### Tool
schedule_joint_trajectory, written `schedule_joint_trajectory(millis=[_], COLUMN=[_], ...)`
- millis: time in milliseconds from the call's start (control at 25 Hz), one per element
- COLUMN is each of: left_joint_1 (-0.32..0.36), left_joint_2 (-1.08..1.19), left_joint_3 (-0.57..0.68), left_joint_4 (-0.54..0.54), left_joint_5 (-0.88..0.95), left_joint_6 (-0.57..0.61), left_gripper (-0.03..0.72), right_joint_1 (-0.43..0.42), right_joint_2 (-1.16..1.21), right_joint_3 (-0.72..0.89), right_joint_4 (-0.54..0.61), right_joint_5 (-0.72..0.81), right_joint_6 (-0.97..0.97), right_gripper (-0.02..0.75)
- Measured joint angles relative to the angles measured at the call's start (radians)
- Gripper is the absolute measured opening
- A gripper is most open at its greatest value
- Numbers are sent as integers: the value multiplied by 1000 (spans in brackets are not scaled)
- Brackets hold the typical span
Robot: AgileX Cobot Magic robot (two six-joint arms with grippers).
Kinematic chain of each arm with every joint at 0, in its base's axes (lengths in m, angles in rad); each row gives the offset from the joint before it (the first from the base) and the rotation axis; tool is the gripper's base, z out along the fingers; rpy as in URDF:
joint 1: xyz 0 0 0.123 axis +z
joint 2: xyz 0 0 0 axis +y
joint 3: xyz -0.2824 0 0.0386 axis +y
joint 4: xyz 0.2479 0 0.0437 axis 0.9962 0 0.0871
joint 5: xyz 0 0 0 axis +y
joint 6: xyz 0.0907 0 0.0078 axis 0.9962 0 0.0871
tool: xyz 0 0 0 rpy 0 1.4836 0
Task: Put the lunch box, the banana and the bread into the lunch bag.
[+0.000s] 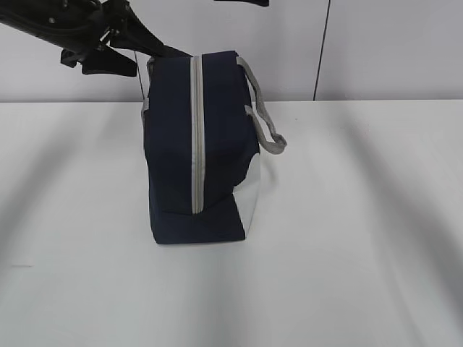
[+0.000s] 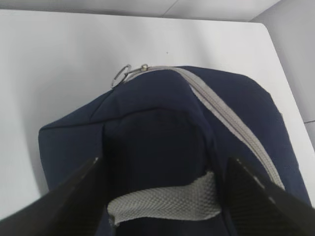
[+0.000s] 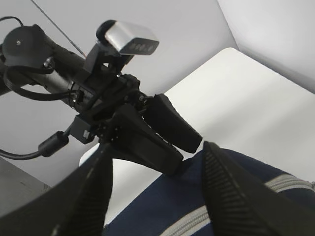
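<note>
Ring pull [image 2: 120, 75] on lunch bag [image 1: 195, 152] shows only from left wrist.

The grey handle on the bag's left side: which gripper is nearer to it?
Left. The left gripper straddles the grey handle, jaws open. The right gripper hovers above the lunch bag.

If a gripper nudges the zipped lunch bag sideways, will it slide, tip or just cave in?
The lunch bag is soft fabric, so it would probably dent first. It stands tall on a narrow base, so tipping seems likelier than sliding. Its grey handle droops and looks floppy.
</note>
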Motion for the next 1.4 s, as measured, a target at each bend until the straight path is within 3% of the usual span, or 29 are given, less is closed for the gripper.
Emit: schedule_joint_trajectory(millis=[200, 520, 680, 920, 1120, 1400], left_joint_1=[18, 23, 23, -40, -83, -89], left_joint_2=[-8, -126, -178, -306, -454, -730], left_joint_3=[0, 0, 0, 22, 129, 398], left_joint_4=[27, 316, 406, 534, 547, 609], left_joint_5=[75, 234, 272, 279, 284, 292], left_joint_6=[-34, -180, -237, -313, -339, -362], left_gripper=[555, 512, 481, 438, 433, 422], right_joint_1=[-10, -10, -10, -10, -10, -10], right_joint_2=[-72, -265, -406, -594, -711, -815], right_joint_3=[103, 439, 655, 972, 1210, 1421], right_joint_4=[0, 0, 0, 0, 0, 0], right_joint_5=[-1, -1, 1, 6, 89, 301], right_joint_6=[41, 24, -5, -62, -106, -147], right_gripper=[447, 447, 447, 447, 447, 445])
